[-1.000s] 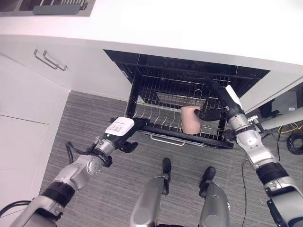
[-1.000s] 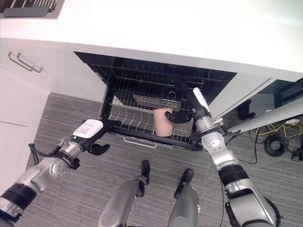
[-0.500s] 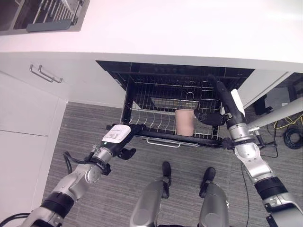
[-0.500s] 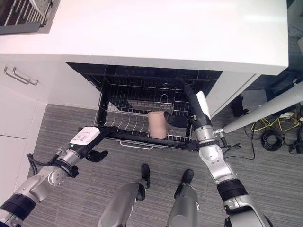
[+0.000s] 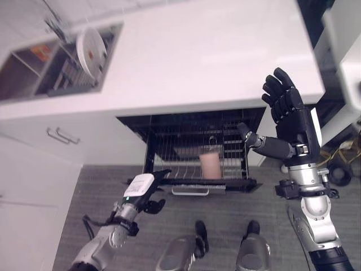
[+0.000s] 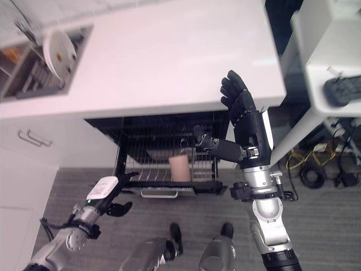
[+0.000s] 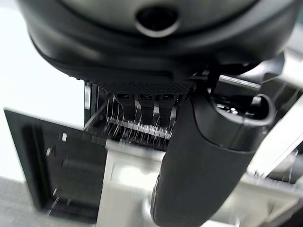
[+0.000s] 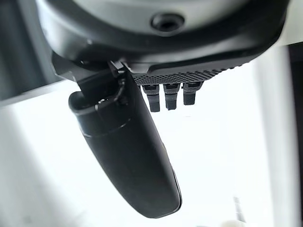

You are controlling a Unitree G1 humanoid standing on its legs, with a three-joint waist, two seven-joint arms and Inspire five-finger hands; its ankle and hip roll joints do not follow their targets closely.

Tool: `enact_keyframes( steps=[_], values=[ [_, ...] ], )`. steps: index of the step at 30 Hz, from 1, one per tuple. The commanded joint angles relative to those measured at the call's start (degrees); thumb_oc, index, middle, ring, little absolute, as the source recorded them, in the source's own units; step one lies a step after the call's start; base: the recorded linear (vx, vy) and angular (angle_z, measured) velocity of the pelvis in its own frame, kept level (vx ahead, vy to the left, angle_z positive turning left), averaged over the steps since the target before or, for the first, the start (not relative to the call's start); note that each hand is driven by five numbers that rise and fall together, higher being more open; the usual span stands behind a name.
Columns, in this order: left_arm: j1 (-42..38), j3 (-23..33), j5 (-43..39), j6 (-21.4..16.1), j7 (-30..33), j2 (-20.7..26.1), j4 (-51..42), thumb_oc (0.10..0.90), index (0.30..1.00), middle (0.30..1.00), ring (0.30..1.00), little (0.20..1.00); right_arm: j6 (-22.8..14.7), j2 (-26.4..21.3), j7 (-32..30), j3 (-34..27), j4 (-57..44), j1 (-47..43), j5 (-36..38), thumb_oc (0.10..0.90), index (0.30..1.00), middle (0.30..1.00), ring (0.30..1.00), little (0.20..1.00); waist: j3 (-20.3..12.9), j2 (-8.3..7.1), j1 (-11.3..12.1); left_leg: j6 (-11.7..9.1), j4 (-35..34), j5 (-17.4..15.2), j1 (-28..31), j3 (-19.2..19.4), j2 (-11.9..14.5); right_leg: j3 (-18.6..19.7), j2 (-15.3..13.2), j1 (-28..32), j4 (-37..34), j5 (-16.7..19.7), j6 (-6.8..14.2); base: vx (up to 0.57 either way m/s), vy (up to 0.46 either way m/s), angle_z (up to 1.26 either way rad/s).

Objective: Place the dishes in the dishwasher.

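1. A white plate point(image 5: 90, 48) stands on edge in a drying rack point(image 5: 67, 73) set in the sink point(image 5: 25, 79) at the far left of the white counter point(image 5: 197, 56).
2. Below the counter, white cabinets point(image 5: 51, 152) with bar handles point(image 5: 62, 136) sit left of the dishwasher point(image 5: 194, 141).
3. The left hand point(image 5: 144, 192) hangs low over the grey floor point(image 5: 225, 203), just at the front left corner of the pulled-out rack point(image 5: 194, 169). Its fingers look straight and its thumb juts toward the floor; it seems to hold nothing, though whether the fingertips touch the rack frame is hard to tell.
4. In the left wrist view the left hand shows its thumb point(image 7: 199, 165) standing free, with the rack's wires past it.
5. A tan cup point(image 5: 210, 165) lies on its side in the rack, right of its middle, apart from both hands.
6. The right hand point(image 5: 289, 121) is raised beside the counter's right end, well above the cup. Its fingers are spread straight and its thumb points left toward the dishwasher; it is empty.
7. Cables point(image 6: 307, 169) lie on the floor at the far right.
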Motion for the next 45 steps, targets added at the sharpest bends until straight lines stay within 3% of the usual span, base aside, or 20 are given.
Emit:
enact_keyframes(
  steps=[1,5,6,9,11,14,16,20,22,24,25,26,29,32,34,37,39,40,42,45],
  values=[
    [-0.9,6.4,-5.4,-1.7,5.9,4.5,-4.2,0.8,0.9,0.9,0.9,0.9,-4.1,1.6,1.1,-2.0,-2.7,-1.2,4.1,0.8,0.9,0.9,0.9,0.9,-6.4,-0.72,-0.1,0.1,2.0,-7.2,2.2,-0.9,1.7,4.0,-3.5,1.9,2.9,2.7,3.7,-0.02,0.065,0.0],
    [-0.7,10.9,-7.6,-1.1,7.1,5.0,-8.0,0.8,0.9,0.9,0.9,0.9,-3.6,3.0,3.1,-3.4,-6.0,0.2,4.1,0.8,0.9,0.9,0.9,0.9,-7.2,-0.97,-0.3,1.8,2.0,-8.1,1.5,-1.0,1.1,3.9,1.8,-0.2,7.3,1.5,3.6,-0.07,0.039,-0.01],
    [-0.7,12.7,-8.8,-1.6,8.5,4.8,-9.7,0.8,0.9,0.9,0.9,0.9,-3.5,2.5,2.8,-3.8,-7.1,0.5,5.0,0.8,0.9,0.9,0.9,0.9,-7.3,-1.69,-0.5,2.2,2.0,-8.2,0.7,-1.1,0.4,3.3,6.9,-0.9,7.5,-0.1,3.4,-0.09,-0.03,0.0],
    [-0.7,14.4,-10.1,-2.4,10.6,4.3,-11.0,0.8,0.9,0.9,0.9,0.9,-4.5,2.3,1.9,-4.2,-7.3,0.8,5.2,0.8,0.9,0.9,0.9,0.9,-7.9,-2.31,-0.5,2.2,2.0,-8.2,-0.5,-1.1,-0.1,2.4,11.1,-1.8,7.2,-0.3,2.8,-0.06,-0.035,0.13],
    [-0.3,17.3,-13.9,-4.4,13.5,2.7,-12.1,0.8,0.9,0.9,0.9,0.9,-6.0,2.4,1.2,-5.5,-6.1,1.8,7.4,0.8,0.9,0.9,0.9,0.9,-8.7,-3.69,-1.1,2.3,2.0,-8.3,-1.7,-1.8,-1.7,4.0,15.4,-2.9,5.2,0.6,2.1,-0.06,-0.106,0.35],
    [0.5,19.6,-19.6,-5.7,14.2,-0.1,-12.3,0.8,0.9,0.9,0.9,0.9,-7.8,3.1,1.1,-7.2,-4.1,3.5,10.5,0.8,0.9,0.9,0.9,0.9,-9.5,-4.69,-1.4,1.9,2.0,-7.8,-2.1,-2.8,-2.5,5.5,17.3,-1.8,1.9,-1.5,0.3,0.0,-0.142,0.5],
    [0.8,20.7,-22.8,-5.5,14.7,-1.8,-11.9,0.8,0.9,0.9,0.9,0.9,-8.5,3.5,0.7,-7.7,-3.1,3.7,11.0,0.8,0.9,0.9,0.9,0.9,-9.8,-5.21,-1.0,1.6,2.0,-7.6,-2.1,-2.4,-2.5,4.8,16.6,-1.9,1.9,-2.3,0.4,0.01,-0.137,0.48],
    [1.8,23.2,-28.9,-5.9,17.0,-4.4,-10.2,0.8,0.9,0.9,0.9,0.9,-9.8,3.9,1.9,-9.3,-2.6,4.6,12.9,0.8,0.9,0.9,0.9,0.9,-10.1,-6.19,-1.0,0.5,2.0,-6.4,0.8,0.6,-1.8,4.2,15.6,-1.5,1.9,-7.9,-2.3,0.06,-0.061,0.26],
    [2.2,24.6,-31.1,-6.2,17.5,-5.6,-9.4,0.8,0.9,0.9,0.9,0.9,-10.6,2.8,0.7,-10.3,-2.6,5.5,11.7,0.8,0.9,0.9,0.9,0.9,-8.7,-8.48,0.1,-1.1,2.1,-1.8,1.7,0.3,-3.3,5.6,13.6,0.2,1.9,-8.3,-3.9,0.09,-0.016,0.44],
    [2.2,26.1,-31.6,-7.6,17.2,-6.8,-7.7,0.8,0.9,0.9,0.9,0.9,-11.1,2.8,1.0,-10.4,-0.5,4.5,13.1,0.8,0.9,0.9,0.9,0.9,-7.0,-9.53,1.3,-2.4,5.7,0.7,-1.9,-1.4,-1.4,7.1,13.4,2.1,1.9,-8.5,-4.6,0.07,0.085,0.21],
    [2.1,26.3,-31.7,-7.9,17.2,-7.0,-7.5,0.8,0.9,0.9,0.9,0.9,-11.1,2.8,1.3,-10.5,-0.1,4.2,13.5,0.8,0.9,0.9,0.9,0.9,-6.9,-9.48,1.3,-2.7,4.4,1.2,-1.8,-1.3,-0.5,7.2,13.4,2.3,1.9,-8.6,-4.5,0.15,0.337,-0.08],
    [2.0,26.8,-32.8,-9.3,16.7,-7.3,-6.8,0.8,0.9,0.9,0.9,0.9,-10.7,2.5,1.6,-10.8,0.3,3.4,12.6,0.8,0.9,0.9,0.9,0.9,-7.1,-8.41,1.5,-3.9,2.0,1.7,-3.4,-2.6,3.3,7.7,13.7,2.9,1.9,-9.4,-4.1,0.16,0.363,-0.1],
    [2.2,27.6,-34.1,-11.4,15.4,-7.7,-6.9,0.8,0.9,0.9,0.9,0.9,-10.0,1.8,3.3,-10.7,0.1,2.9,12.5,0.8,0.9,0.9,0.9,0.9,-7.5,-7.07,1.8,-5.7,2.0,2.8,-7.0,-7.2,7.3,9.0,13.5,3.5,1.9,-10.7,-3.8,0.21,0.42,0.06],
    [2.3,28.5,-35.9,-13.7,11.8,-8.2,-7.1,0.8,0.9,0.9,0.9,0.9,-8.8,0.6,4.2,-11.2,-0.6,2.8,13.5,0.8,0.9,0.9,0.9,0.9,-8.0,-6.33,1.5,-7.4,2.0,5.2,-9.3,-10.4,11.9,9.7,12.2,4.6,1.9,-11.8,-3.5,0.26,0.478,-0.26],
    [1.6,28.2,-36.4,-16.7,8.3,-8.0,-7.4,0.8,0.9,0.9,0.9,0.9,-7.9,-0.4,4.7,-12.7,-0.3,2.6,15.7,0.8,0.9,0.9,0.9,0.9,-8.6,-5.26,0.5,-8.0,2.0,3.9,-9.1,-11.0,13.9,9.5,9.6,5.9,1.9,-12.3,-2.0,0.32,0.656,-0.3],
    [1.0,27.7,-37.7,-16.6,6.5,-7.5,-8.1,0.8,0.9,0.9,0.9,0.9,-8.5,-0.6,3.6,-13.7,0.5,2.8,15.7,0.8,0.9,0.9,0.9,0.9,-9.0,-4.77,0.0,-8.2,2.0,2.7,-8.4,-9.4,14.1,8.6,7.9,6.3,1.9,-12.3,-0.9,0.19,0.37,-0.12],
    [-0.9,26.1,-38.4,-15.0,3.5,-7.3,-9.1,0.8,0.9,0.9,0.9,0.9,-8.4,0.0,1.4,-15.6,0.9,3.5,15.1,0.8,0.9,0.9,0.9,0.9,-9.7,-4.75,-0.8,-7.5,2.0,1.2,-7.2,-7.7,12.5,7.9,5.5,6.8,1.9,-11.1,0.8,0.21,0.448,0.0],
    [-2.4,25.0,-39.6,-12.9,2.1,-6.7,-9.6,0.8,0.9,0.9,0.9,0.9,-7.9,1.5,0.6,-16.9,0.5,3.9,14.3,0.8,0.9,0.9,0.9,0.9,-10.1,-5.18,-1.2,-5.9,2.0,-0.7,-6.2,-7.8,9.2,8.3,2.8,5.8,1.9,-7.0,3.0,0.21,0.507,0.05],
    [-2.8,24.3,-38.5,-11.6,2.4,-5.7,-9.9,0.8,0.9,0.9,0.9,0.9,-7.6,2.2,1.2,-17.3,0.1,4.3,14.7,0.8,0.9,0.9,0.9,0.9,-10.0,-4.76,-1.6,-4.4,2.0,-2.4,-4.9,-7.1,6.8,6.9,1.1,3.3,2.4,-0.7,3.2,0.14,0.397,-0.09],
    [-1.4,25.3,-39.4,-9.2,1.9,-4.3,-10.6,0.8,0.9,0.9,0.9,0.9,-8.1,2.5,0.9,-17.7,-0.4,3.9,14.6,0.8,0.9,0.9,0.9,0.9,-9.9,-4.23,0.0,-3.2,2.0,-3.9,-4.4,-3.0,7.0,1.5,2.0,0.2,7.2,0.9,3.2,0.0,0.229,-0.54]
  ],
)
